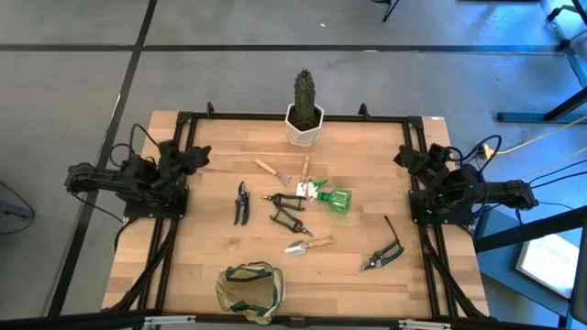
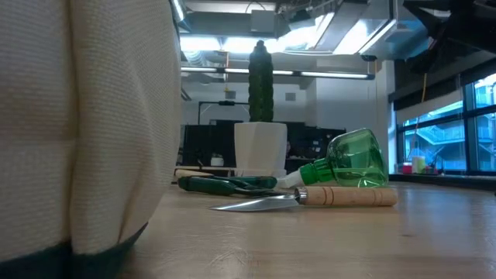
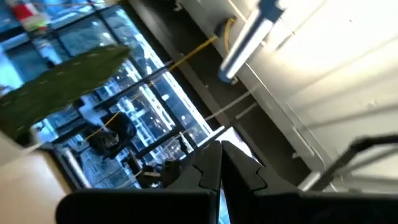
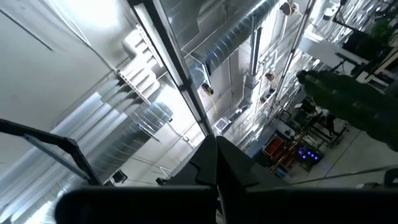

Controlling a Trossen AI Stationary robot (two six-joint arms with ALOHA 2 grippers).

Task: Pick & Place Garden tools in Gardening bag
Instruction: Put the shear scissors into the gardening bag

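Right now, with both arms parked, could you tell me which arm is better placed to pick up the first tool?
Probably the left gripper: the dark-handled shears lie on its side, and the gardening bag sits left of centre. The right gripper is equally parked.

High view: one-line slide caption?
Garden tools scattered mid-table, green-trimmed beige fabric bag at the near edge, both arms parked at the sides.

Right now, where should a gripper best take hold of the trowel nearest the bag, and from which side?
Probably from above, on the wooden handle of the trowel. It lies flat, handle toward the right arm's side, blade toward the left, with bare table around it; the round handle looks easier to clamp than the thin blade.
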